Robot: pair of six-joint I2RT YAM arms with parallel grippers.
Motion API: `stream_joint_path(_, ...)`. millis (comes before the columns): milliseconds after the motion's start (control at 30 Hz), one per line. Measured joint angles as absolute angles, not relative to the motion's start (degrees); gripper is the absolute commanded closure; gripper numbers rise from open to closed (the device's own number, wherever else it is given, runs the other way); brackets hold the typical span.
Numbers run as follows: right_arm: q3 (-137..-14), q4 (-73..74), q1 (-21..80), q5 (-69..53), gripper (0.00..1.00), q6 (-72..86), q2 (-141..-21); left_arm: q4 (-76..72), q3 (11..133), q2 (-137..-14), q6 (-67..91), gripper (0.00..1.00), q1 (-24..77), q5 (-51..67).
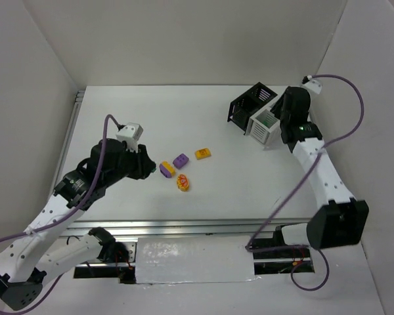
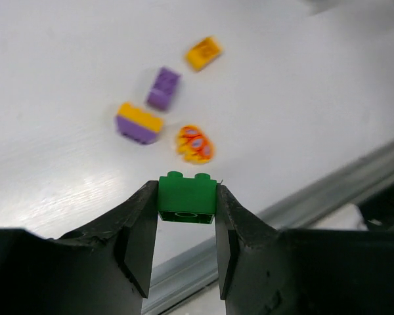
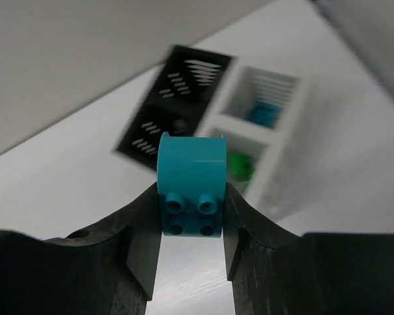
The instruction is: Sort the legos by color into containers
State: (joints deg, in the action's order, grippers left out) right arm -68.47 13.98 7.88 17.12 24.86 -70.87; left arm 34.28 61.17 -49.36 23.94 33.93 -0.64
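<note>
Now the white bin [image 1: 259, 127] lies just left of my right hand [image 3: 192, 211], clenched on a teal brick [image 3: 192, 177]; my left hand [image 2: 187, 226] grips a green brick [image 2: 188, 195].

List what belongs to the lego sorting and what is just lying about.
Job: green brick, teal brick, orange brick, purple brick, yellow-purple brick, red-yellow oval brick, black bin, white bin.
Lying about: purple cables, white sheet at the near edge.

The white counter [image 1: 249, 177] carries a yellow-purple brick [image 1: 167, 168], a purple brick [image 1: 180, 161], an orange brick [image 1: 203, 154] and a red-yellow oval brick [image 1: 182, 182], clustered left of middle. At the far right stand a black bin [image 1: 246, 105] and a white bin [image 1: 262, 125], touching.
</note>
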Motion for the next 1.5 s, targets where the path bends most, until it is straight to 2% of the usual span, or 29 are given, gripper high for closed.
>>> stream_joint_path(133,-74.35,16.86,2.17,27.31,1.0,24.84,-83.9,38.17,54.0,-47.16,24.16,1.0,33.91,-9.08)
stream_joint_path(333,-84.16,17.19,-0.01,29.1,1.0,21.3,-98.43,39.33,52.77,-45.54,24.18,1.0,33.89,-14.02)
stream_joint_path(533,-85.52,16.4,-1.54,28.23,1.0,18.26,-101.54,39.4,52.86,-49.41,24.14,1.0,33.89,-14.24)
stream_joint_path(700,-90.98,15.44,-2.68,27.38,1.0,16.38,-106.06,39.13,52.86,-48.66,24.14,1.0,33.89,-14.09)
stream_joint_path(867,-91.2,15.38,-2.83,25.36,1.0,15.49,-108.16,38.92,52.86,-48.73,24.12,1.0,33.89,-13.85)
stream_joint_path(900,-91.2,15.4,-2.83,24.8,0.98,15.46,-108.51,38.92,52.86,-48.82,24.12,1.0,33.89,-13.8)
stream_joint_path(1033,-91.2,15.4,-2.83,22.83,0.69,15.49,-109.45,38.92,52.86,-49.28,24.12,1.0,33.89,-13.65)
stream_joint_path(1067,-91.22,15.4,-2.83,22.22,0.56,15.49,-109.45,38.92,52.86,-49.34,24.12,1.0,33.89,-13.63)
stream_joint_path(1100,-91.22,15.4,-2.83,21.8,0.39,15.51,-109.45,38.92,52.86,-49.39,24.12,1.0,33.89,-13.65)
stream_joint_path(1267,-92.07,15.51,-2.83,20.69,0.21,15.59,-109.45,38.92,52.86,-49.39,24.12,1.0,33.89,-13.61)
stream_joint_path(1500,-94.96,16.73,-2.76,19.42,0.19,16.34,-108.88,38.92,52.86,-49.39,24.12,1.0,33.89,-13.54)
